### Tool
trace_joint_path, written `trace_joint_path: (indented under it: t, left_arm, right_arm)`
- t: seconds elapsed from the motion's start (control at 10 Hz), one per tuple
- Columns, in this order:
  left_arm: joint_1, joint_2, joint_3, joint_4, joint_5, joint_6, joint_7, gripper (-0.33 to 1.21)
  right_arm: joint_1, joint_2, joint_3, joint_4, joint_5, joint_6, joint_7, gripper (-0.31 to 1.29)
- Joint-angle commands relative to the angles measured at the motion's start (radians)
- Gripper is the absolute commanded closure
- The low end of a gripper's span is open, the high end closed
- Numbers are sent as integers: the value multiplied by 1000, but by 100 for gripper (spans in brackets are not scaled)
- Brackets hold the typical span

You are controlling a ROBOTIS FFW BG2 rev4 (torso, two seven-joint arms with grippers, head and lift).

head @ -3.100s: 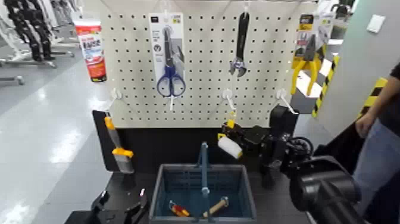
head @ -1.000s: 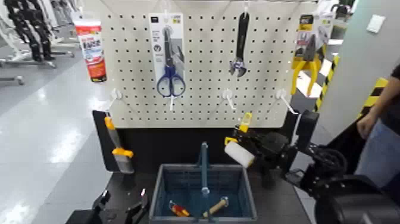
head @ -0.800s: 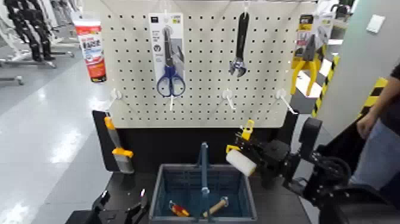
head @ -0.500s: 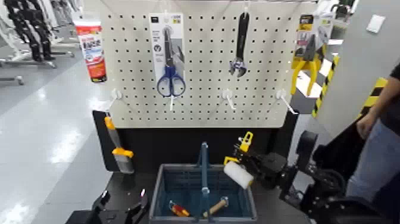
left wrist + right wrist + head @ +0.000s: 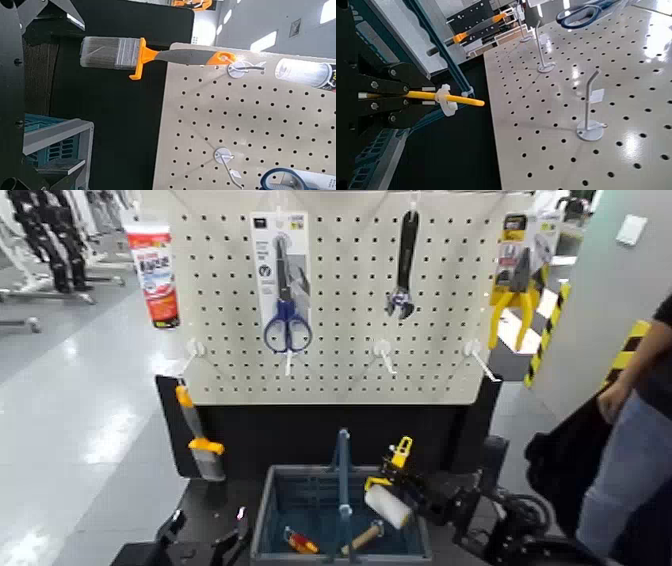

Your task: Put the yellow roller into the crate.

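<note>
The yellow roller (image 5: pixel 387 506) hangs tilted over the right half of the crate (image 5: pixel 290 482), white sleeve low at rim height, yellow handle (image 5: pixel 400 453) pointing up and back. My right gripper (image 5: pixel 418 486) reaches in from the right and is shut on the roller's frame. In the right wrist view its black fingers (image 5: pixel 385 82) clamp the yellow roller (image 5: pixel 455 99), which sticks out toward the pegboard. The crate (image 5: pixel 55 141) also shows in the left wrist view. My left gripper (image 5: pixel 202 538) rests low at the crate's left, open and holding nothing.
A pegboard (image 5: pixel 340 340) behind holds scissors (image 5: pixel 287 315), a wrench (image 5: pixel 404 265), yellow pliers (image 5: pixel 515 285), a tube (image 5: pixel 154 272) and bare hooks (image 5: pixel 384 355). An orange-handled brush (image 5: pixel 200 445) hangs lower left. Two small tools (image 5: pixel 362 537) lie in the crate. A person (image 5: pixel 640 420) stands right.
My right gripper has carried the roller toward me, over the crate's right half. The left arm has not moved.
</note>
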Motion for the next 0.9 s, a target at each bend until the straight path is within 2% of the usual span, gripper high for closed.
trace_joint_path:
  t: [0.1, 0.3, 0.5, 0.7, 0.8, 0.9]
  left_arm:
    - [0, -2, -2, 0, 0, 0, 0, 11]
    - [0, -2, -2, 0, 0, 0, 0, 11]
    - [0, -2, -2, 0, 0, 0, 0, 11]
    - [0, -2, -2, 0, 2, 0, 0, 11]
    - [-2, -2, -2, 0, 0, 0, 0, 11]
    - [0, -2, 0, 0, 0, 0, 0, 11]
  right_arm:
    - [-52, 3, 48, 101, -2, -14, -8, 124]
    - [-80, 5, 83, 133, -2, 0, -31, 124]
    - [-85, 5, 97, 135, -3, 16, -42, 124]
    - [-85, 5, 100, 129, -8, 29, -42, 110]
    - [-85, 3, 99, 124, -14, 49, -39, 90]
    - [-83, 2, 96, 118, -15, 63, -31, 44]
